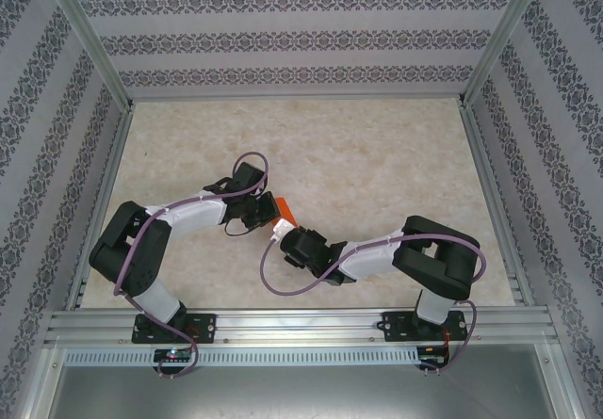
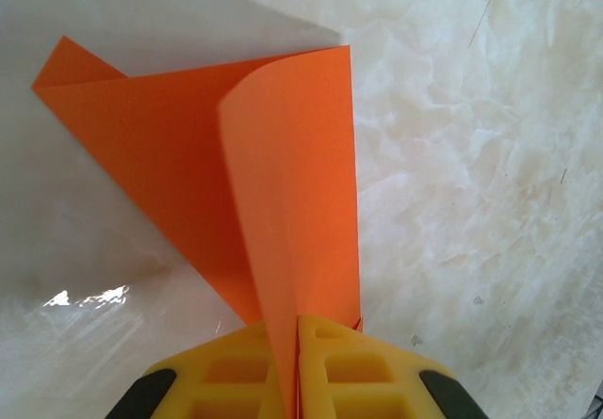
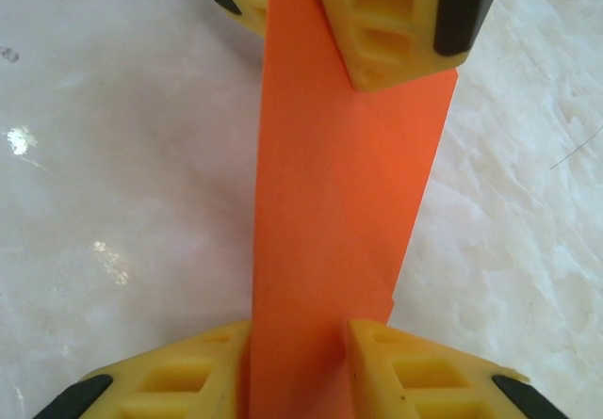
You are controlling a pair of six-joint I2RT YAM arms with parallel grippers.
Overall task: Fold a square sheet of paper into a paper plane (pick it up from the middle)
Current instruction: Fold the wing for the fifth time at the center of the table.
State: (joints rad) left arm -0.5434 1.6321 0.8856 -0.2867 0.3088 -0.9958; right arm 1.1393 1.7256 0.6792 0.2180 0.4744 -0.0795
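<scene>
The square sheet of paper [image 1: 280,206] is bright orange, folded over on itself, and held off the table's middle between both grippers. In the left wrist view the paper [image 2: 283,174] fans out from my left gripper [image 2: 298,321], whose yellow jaws are shut flat on its folded end. My left gripper [image 1: 262,210] reaches in from the left. In the right wrist view the paper [image 3: 330,202] runs as a narrow creased strip from the left gripper's fingers [image 3: 386,24] down between my right gripper [image 3: 300,332]. Its jaws stand apart on either side of the strip. My right gripper [image 1: 285,235] sits just below the paper.
The marbled beige tabletop [image 1: 377,155] lies beneath both arms. An aluminium frame rail [image 1: 301,323] runs along the near edge and posts stand at the corners. Patterned walls [image 1: 301,38] close the back and sides. Purple cables [image 1: 283,282] loop beside each arm.
</scene>
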